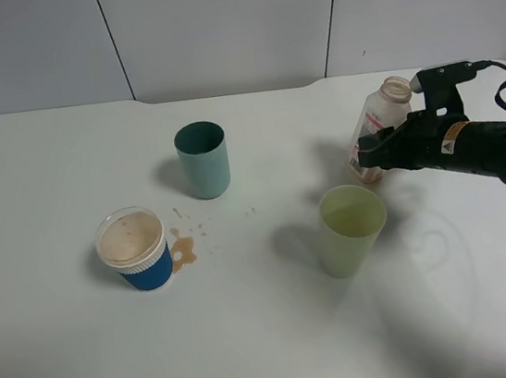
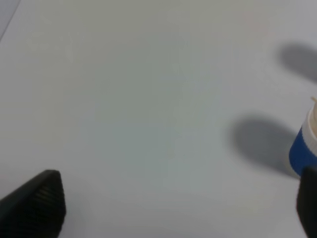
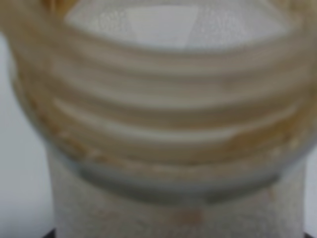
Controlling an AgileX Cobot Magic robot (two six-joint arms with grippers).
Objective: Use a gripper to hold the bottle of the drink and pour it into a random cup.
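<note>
The clear bottle (image 1: 380,121), capless, with a white label printed in pink-red, leans slightly at the right of the table. A little brown drink (image 1: 361,173) sits in its bottom. My right gripper (image 1: 371,148) is shut around the bottle's lower body. In the right wrist view the bottle's threaded neck (image 3: 163,124) fills the frame. The pale teal cup (image 1: 203,161) stands upright well left of the bottle, apart from it. My left gripper (image 2: 176,203) is open and empty, high over bare table; it is out of the exterior view.
A pale yellow-green tumbler (image 1: 352,229) stands just in front of the bottle. A short blue ribbed cup (image 1: 134,249) with light-brown drink in it stands front left and also shows in the left wrist view (image 2: 304,151). A brown spill (image 1: 183,249) lies beside it on the white table (image 1: 46,179).
</note>
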